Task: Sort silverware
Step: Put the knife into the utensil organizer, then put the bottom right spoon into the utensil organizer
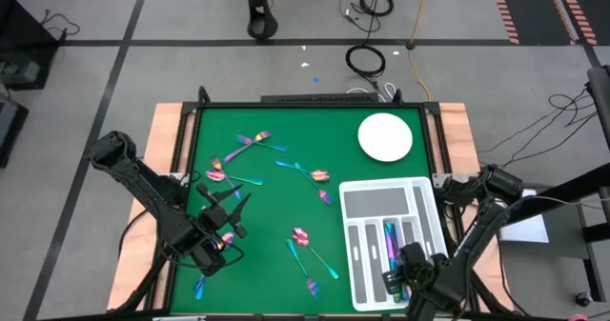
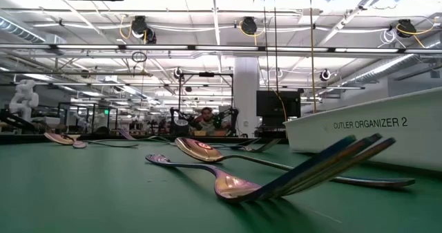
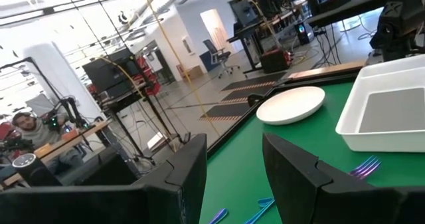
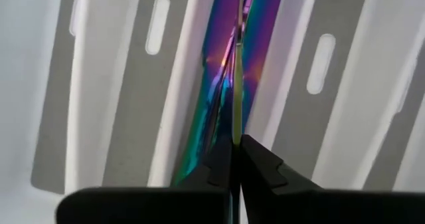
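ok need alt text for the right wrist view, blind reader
Close view down into a white cutlery tray, where the right gripper is pinched shut on an iridescent utensil standing edge-on in a narrow slot that already holds rainbow-sheened silverware.

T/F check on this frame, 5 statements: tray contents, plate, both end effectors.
1. The right end effector is over the white tray. True.
2. The tray's long slots are all empty. False: iridescent silverware lies in one.
3. The round plate has a spoon on it. False: it is bare.
4. The left end effector is open above the green mat. True.
5. The right end effector is wide open. False: it is shut on a thin utensil.
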Controlling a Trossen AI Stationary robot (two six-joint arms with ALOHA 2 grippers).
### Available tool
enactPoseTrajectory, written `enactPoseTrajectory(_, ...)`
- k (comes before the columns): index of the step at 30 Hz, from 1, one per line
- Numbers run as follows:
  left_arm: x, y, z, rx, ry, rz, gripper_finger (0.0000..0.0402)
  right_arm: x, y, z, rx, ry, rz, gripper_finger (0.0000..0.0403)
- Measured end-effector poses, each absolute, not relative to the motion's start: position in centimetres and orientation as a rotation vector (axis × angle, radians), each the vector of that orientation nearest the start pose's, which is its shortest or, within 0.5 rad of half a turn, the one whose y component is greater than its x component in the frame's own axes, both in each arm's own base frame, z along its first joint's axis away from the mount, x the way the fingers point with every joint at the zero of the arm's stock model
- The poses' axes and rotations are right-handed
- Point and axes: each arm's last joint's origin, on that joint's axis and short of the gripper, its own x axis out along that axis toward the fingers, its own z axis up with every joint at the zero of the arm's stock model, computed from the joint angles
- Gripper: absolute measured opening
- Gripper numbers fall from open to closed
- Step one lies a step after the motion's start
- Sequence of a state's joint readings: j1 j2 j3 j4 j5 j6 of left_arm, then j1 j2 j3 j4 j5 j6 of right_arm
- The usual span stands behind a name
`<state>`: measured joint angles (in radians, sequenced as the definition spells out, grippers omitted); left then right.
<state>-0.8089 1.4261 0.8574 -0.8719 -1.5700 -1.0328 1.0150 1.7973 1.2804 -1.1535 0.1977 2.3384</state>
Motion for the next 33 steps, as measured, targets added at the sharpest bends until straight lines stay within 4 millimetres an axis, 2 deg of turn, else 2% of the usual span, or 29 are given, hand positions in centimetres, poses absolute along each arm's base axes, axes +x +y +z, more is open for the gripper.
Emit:
enactPoseTrajectory(11, 18.0, -14.6, 21.6, 0.399, 0.161, 0.753, 0.0148, 17.6, 26.5, 19.6, 0.987, 1.133, -1.031, 0.0075)
enactPoseTrajectory(17, 18.0, -14.6, 21.6, 0.412, 0.166, 0.752, 0.0148, 17.7, 26.3, 19.8, 0.998, 1.215, -1.038, 0.0109)
enactPoseTrajectory(21, 18.1, -14.6, 21.6, 0.389, 0.157, 0.753, 0.0148, 17.8, 26.2, 21.2, 0.993, 1.203, -1.036, 0.0119)
enactPoseTrajectory(27, 18.5, -15.1, 21.7, 0.314, 0.127, 0.757, 0.0148, 18.2, 25.4, 24.1, 0.895, 1.156, -1.076, 0.0119)
enactPoseTrajectory(31, 18.7, -15.0, 21.8, 0.296, 0.123, 0.767, 0.0148, 19.4, 24.6, 25.8, 0.831, 1.039, -1.031, 0.0119)
enactPoseTrajectory(33, 19.2, -14.9, 21.7, 0.301, 0.177, 0.761, 0.0148, 20.2, 24.2, 26.3, 0.782, 1.010, -0.979, 0.0119)
